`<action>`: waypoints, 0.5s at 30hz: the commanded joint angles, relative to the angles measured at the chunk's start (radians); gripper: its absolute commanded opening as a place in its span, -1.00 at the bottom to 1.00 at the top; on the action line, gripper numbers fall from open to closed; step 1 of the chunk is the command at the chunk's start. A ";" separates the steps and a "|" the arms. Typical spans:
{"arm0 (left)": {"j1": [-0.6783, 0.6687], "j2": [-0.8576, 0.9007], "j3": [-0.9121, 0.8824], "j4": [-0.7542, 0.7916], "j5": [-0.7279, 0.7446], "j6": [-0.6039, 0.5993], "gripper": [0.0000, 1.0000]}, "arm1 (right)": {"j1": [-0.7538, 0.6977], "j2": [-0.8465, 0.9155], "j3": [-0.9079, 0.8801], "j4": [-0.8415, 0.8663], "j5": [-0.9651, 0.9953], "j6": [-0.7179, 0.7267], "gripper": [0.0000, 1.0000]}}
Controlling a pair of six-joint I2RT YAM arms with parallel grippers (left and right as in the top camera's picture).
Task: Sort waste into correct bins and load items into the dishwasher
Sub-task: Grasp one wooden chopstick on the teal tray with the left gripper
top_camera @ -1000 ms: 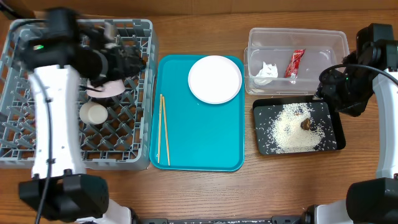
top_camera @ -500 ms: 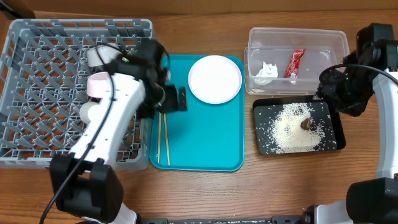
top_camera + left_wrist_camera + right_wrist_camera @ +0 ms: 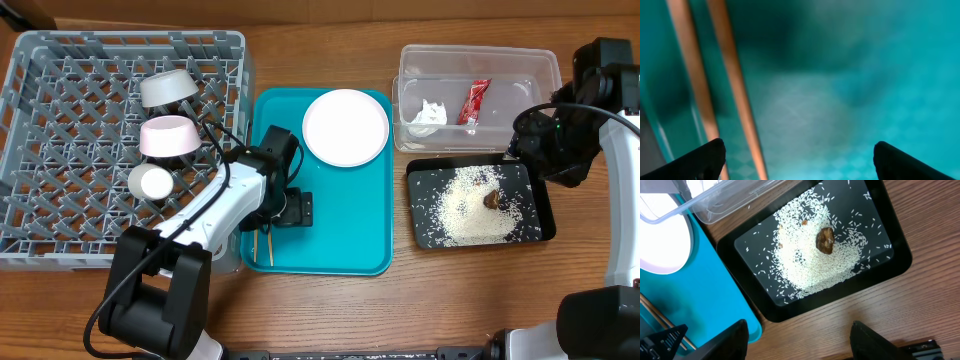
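Chopsticks [image 3: 735, 85] lay side by side on the teal tray [image 3: 340, 230] mid-worktop. The left gripper [image 3: 800, 160] hung close over them, spread wide and empty. The plate [image 3: 345, 126] sat on that tray's back part. The rack [image 3: 60, 230] by the left edge held the grey bowl [image 3: 166, 88], pink bowl [image 3: 167, 135] and cup [image 3: 152, 181]. The right gripper [image 3: 802, 340] hovered spread and empty over the black tray [image 3: 530, 225] with rice [image 3: 470, 205] and lump [image 3: 492, 199]. The tub [image 3: 520, 65] near the back right corner held wrapper [image 3: 474, 101] and tissue [image 3: 428, 113].

My left arm [image 3: 215, 212] reaches diagonally from its base at the near edge, elbow low and wrist pitched down. The left gripper [image 3: 799, 161] faces straight down with its jaws wide apart. My right arm [image 3: 612, 130] stands folded at the far right. The right gripper [image 3: 797, 341] points down, jaws likewise parted.
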 commanded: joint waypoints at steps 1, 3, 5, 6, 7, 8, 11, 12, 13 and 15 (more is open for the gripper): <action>-0.001 0.000 -0.013 0.008 -0.069 -0.026 0.92 | -0.003 -0.029 0.029 0.002 0.009 -0.003 0.34; -0.003 0.000 -0.013 0.018 -0.068 -0.026 0.90 | -0.003 -0.028 0.029 0.002 0.010 -0.003 0.33; -0.006 0.000 -0.013 0.025 -0.069 -0.026 0.86 | -0.003 -0.029 0.029 0.002 0.009 -0.003 0.33; -0.010 0.000 -0.013 0.028 -0.069 -0.026 0.84 | -0.003 -0.029 0.029 0.002 0.009 -0.003 0.33; -0.013 0.000 -0.013 0.029 -0.068 -0.026 0.84 | -0.003 -0.029 0.029 0.002 0.009 -0.003 0.33; -0.016 0.000 -0.013 0.030 -0.068 -0.026 0.83 | -0.003 -0.029 0.029 0.002 0.009 -0.003 0.34; -0.024 0.001 -0.013 0.031 -0.069 -0.026 0.82 | -0.003 -0.029 0.029 0.002 0.009 -0.003 0.33; -0.029 0.003 -0.013 0.035 -0.072 -0.026 0.82 | -0.003 -0.028 0.029 0.002 0.009 -0.003 0.34; -0.032 0.005 -0.014 0.036 -0.072 -0.026 0.82 | -0.003 -0.029 0.029 0.002 0.009 -0.003 0.34; -0.042 0.017 -0.017 0.047 -0.083 -0.026 0.83 | -0.003 -0.029 0.029 0.002 0.009 -0.003 0.33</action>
